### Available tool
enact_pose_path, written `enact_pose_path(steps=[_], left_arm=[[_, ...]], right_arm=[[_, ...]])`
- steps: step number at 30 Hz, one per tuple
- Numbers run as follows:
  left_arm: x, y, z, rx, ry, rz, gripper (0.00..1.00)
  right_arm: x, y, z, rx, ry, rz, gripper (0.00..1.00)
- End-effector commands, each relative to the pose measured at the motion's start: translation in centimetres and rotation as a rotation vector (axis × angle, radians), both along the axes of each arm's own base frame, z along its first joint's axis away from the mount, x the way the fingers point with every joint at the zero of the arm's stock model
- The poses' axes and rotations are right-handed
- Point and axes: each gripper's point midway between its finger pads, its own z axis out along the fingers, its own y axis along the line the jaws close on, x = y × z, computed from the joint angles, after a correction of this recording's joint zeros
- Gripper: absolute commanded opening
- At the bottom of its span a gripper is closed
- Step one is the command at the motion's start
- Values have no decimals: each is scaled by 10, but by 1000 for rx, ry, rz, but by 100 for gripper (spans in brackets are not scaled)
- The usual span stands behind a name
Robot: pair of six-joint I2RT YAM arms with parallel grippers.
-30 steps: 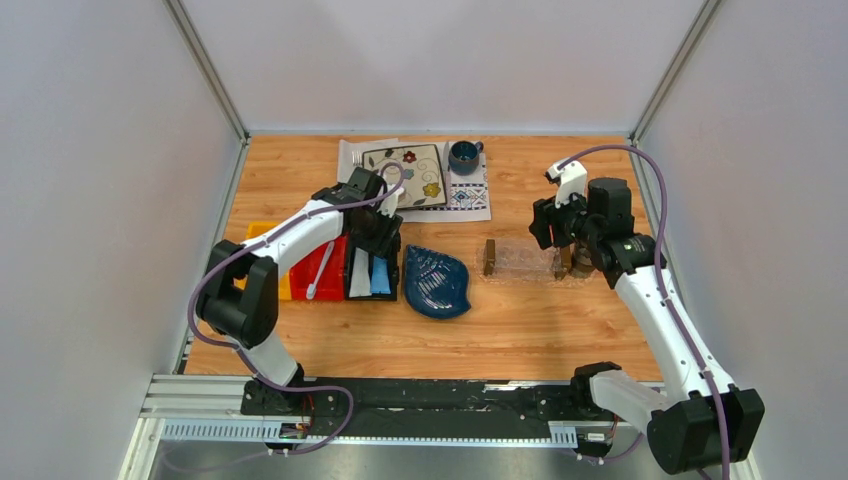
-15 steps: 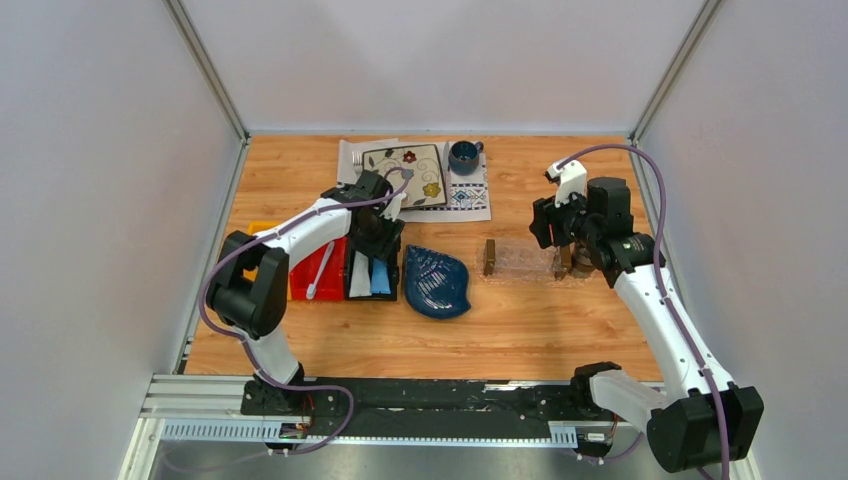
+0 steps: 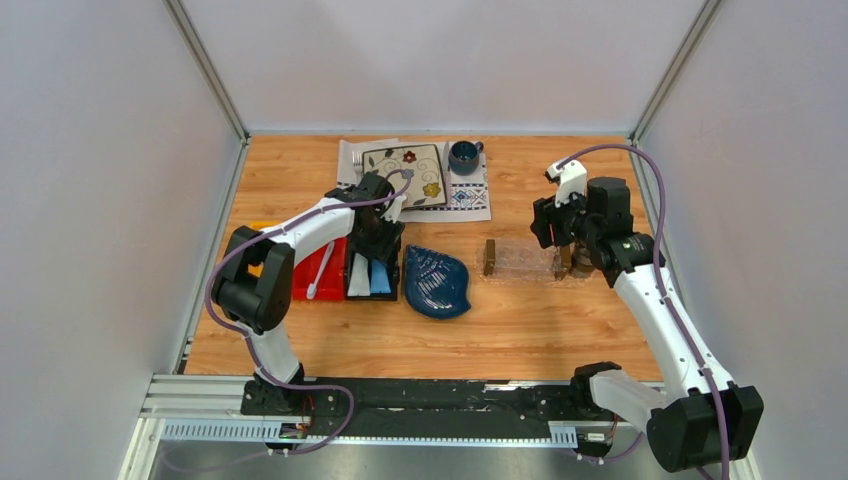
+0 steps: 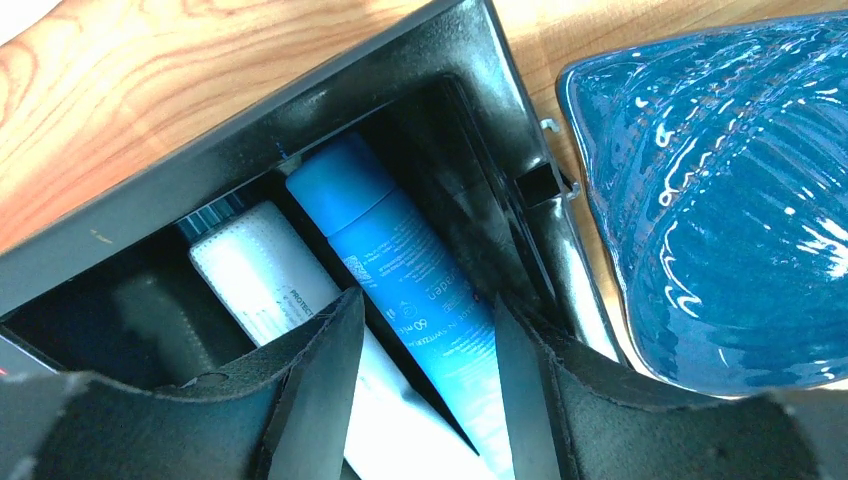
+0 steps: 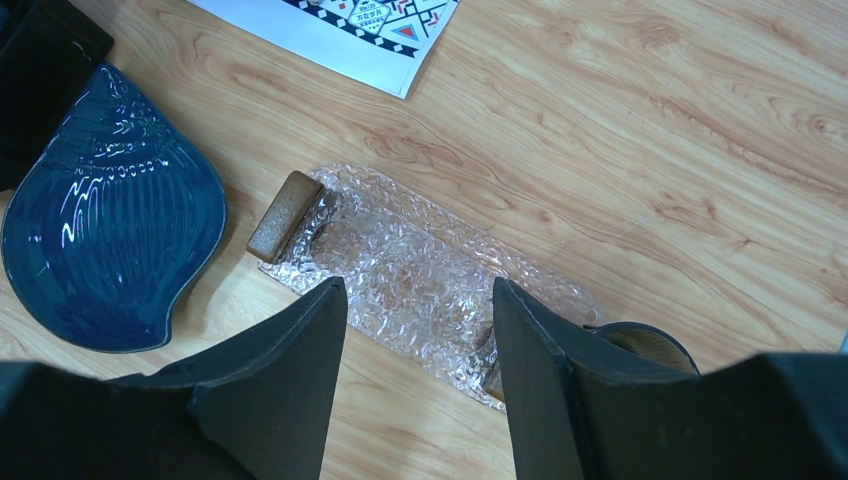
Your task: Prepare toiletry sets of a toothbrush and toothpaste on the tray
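Observation:
My left gripper (image 4: 425, 305) hangs open low in the black bin (image 4: 300, 130), its jaws either side of the light blue toothpaste (image 4: 395, 260). The white toothpaste (image 4: 265, 275) lies beside it, partly under my left finger. In the top view the toothbrush (image 3: 322, 268) lies in the red bin (image 3: 303, 282), left of my left gripper (image 3: 375, 248). The clear tray (image 5: 420, 265), with a wooden block (image 5: 285, 215) at its end, sits in bubble wrap below my open right gripper (image 5: 420, 290), which hovers above it.
A dark blue leaf-shaped dish (image 3: 437, 282) lies between the black bin and the tray (image 3: 522, 258). At the back stand a patterned plate (image 3: 405, 172) and a blue mug (image 3: 463, 156) on a placemat. A yellow bin (image 3: 260, 232) sits left of the red one.
My left arm has swung its elbow inward and the gripper has settled slightly lower into the black bin. The right arm has not moved.

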Motion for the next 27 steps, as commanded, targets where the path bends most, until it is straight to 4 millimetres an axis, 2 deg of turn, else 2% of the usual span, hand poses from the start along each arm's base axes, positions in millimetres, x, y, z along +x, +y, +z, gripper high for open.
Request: enact_pose_path(steps=[1,22,27], left_arm=[[6,-5,-2,3,-4,12,59],[6,0,-14,36,11,12,56],[7,1,-11,41,-2,11,50]], right_arm=[[7,-1,7,-11,-48,-2,59],[7,-1,8,-15,-51,-3,59],[7,-1,8,-16,-51,-3,59]])
